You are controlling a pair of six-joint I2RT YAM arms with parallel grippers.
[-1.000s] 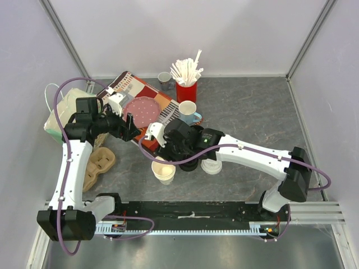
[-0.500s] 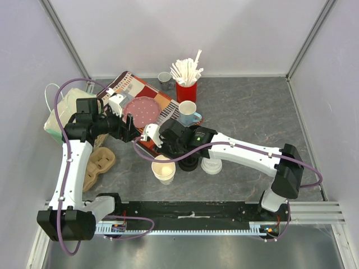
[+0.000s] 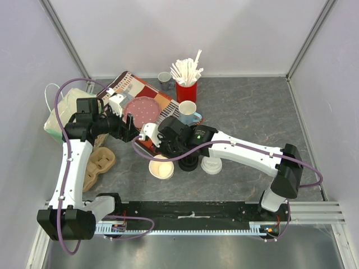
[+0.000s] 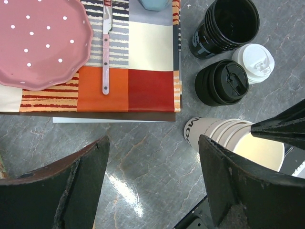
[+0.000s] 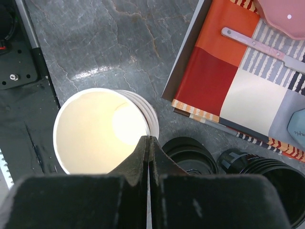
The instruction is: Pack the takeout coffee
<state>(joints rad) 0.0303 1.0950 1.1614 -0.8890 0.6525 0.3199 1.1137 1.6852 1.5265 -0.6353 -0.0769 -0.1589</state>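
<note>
The takeout coffee lids stand in front of the placemat: a black stack (image 4: 221, 82) (image 3: 189, 163) (image 5: 190, 155) and a white stack (image 4: 253, 62) (image 3: 212, 166) side by side. Just left of them a stack of empty cream paper cups (image 3: 161, 169) (image 4: 248, 143) (image 5: 95, 133) leans over. My right gripper (image 5: 149, 139) (image 3: 163, 157) is shut, pinching the rim of the top cup of that stack. My left gripper (image 4: 152, 181) (image 3: 127, 129) hangs open over bare table by the mat's front edge, holding nothing.
A striped placemat (image 3: 159, 103) carries a pink plate (image 4: 40, 43), a knife (image 4: 106, 47) and a light-blue mug (image 3: 189, 112). A stack of glossy black cups (image 4: 226, 26) stands behind the lids. A red straw holder (image 3: 185, 89), a cardboard cup carrier (image 3: 99, 165) and a bag (image 3: 59, 115) are nearby.
My right gripper has closed onto the top cup's rim and shifted left; the cup stack now tilts. The left arm has stayed put.
</note>
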